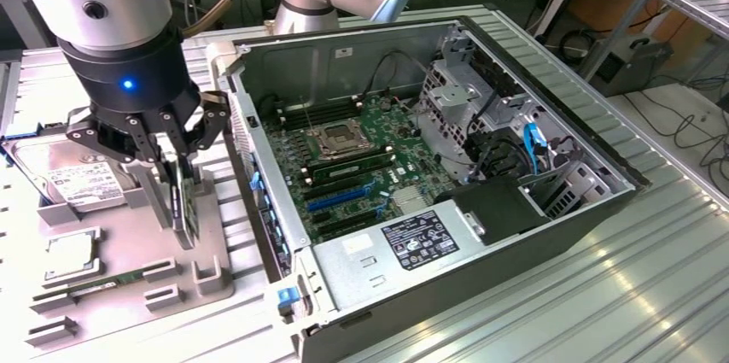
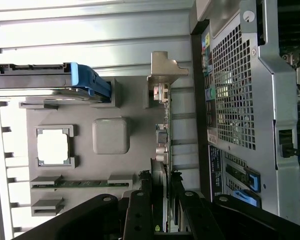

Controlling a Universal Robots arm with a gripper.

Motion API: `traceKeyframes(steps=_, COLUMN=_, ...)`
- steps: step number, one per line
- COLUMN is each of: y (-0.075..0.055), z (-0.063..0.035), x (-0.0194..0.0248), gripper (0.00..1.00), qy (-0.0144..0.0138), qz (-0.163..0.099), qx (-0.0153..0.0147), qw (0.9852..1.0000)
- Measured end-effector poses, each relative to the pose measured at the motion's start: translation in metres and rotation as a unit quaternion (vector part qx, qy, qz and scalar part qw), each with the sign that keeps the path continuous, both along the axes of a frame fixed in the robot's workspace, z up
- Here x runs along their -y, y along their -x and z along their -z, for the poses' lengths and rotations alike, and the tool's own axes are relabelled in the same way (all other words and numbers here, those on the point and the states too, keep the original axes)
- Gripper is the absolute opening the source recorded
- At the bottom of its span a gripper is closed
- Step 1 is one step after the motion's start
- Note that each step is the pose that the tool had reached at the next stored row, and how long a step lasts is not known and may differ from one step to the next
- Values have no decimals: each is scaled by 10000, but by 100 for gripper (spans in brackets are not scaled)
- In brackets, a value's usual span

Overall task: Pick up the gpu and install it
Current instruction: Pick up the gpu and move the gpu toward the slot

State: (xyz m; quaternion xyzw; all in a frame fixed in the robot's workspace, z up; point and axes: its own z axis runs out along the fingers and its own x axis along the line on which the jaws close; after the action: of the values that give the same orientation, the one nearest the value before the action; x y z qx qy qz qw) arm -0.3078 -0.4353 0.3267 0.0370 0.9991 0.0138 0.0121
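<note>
Now the tool point(image 1: 173, 161) grips the upright gpu point(image 1: 186, 209), clamped edgewise between its fingers.

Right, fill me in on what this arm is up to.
The robot arm's hand is low over the gray parts tray, right at the gpu. The card hangs on edge above the tray, already lifted out of its holder. The tray lies beside the open computer case, on the exterior view's left. A hard drive, a processor and a memory stick sit on the tray.
</note>
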Motion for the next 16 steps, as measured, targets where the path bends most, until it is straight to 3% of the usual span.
traceKeyframes(steps=16, y=0, z=-38, x=0, gripper=26, qy=0, qz=0, qx=0, qw=10000)
